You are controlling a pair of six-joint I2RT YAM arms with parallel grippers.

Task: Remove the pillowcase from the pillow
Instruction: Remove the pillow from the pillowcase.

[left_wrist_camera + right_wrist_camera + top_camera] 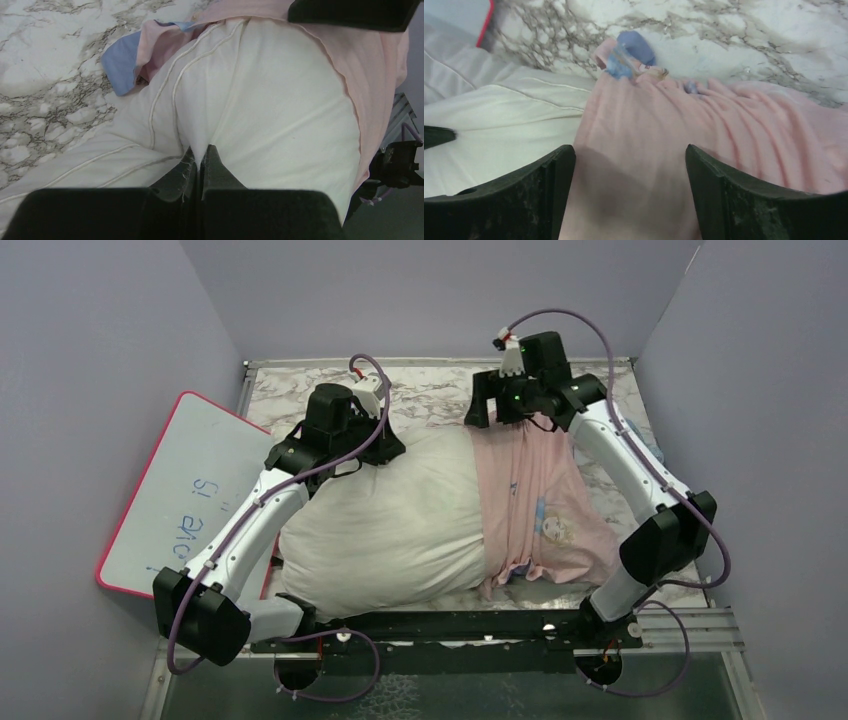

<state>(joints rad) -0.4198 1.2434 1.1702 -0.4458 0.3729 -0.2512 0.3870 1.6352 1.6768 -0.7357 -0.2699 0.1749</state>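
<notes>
The white pillow (390, 530) lies across the marble table, its left part bare. The pale pink pillowcase (540, 510) still covers its right end, with a small princess print showing. My left gripper (388, 448) is at the pillow's far left corner. In the left wrist view the left gripper (201, 150) is shut on a pinch of white pillow (265, 100) fabric, with the pillowcase (370, 65) edge beyond. My right gripper (497, 412) hangs over the pillowcase's far edge. In the right wrist view the right gripper (630, 152) is open just above the pink pillowcase (724, 130), and nothing is between the fingers.
A pink-edged whiteboard (190, 490) leans at the table's left side. Purple walls close in the back and both sides. A blue fold of the pillowcase (631, 50) lies on the marble table (744, 30) behind the pillow. A black rail (450, 625) runs along the near edge.
</notes>
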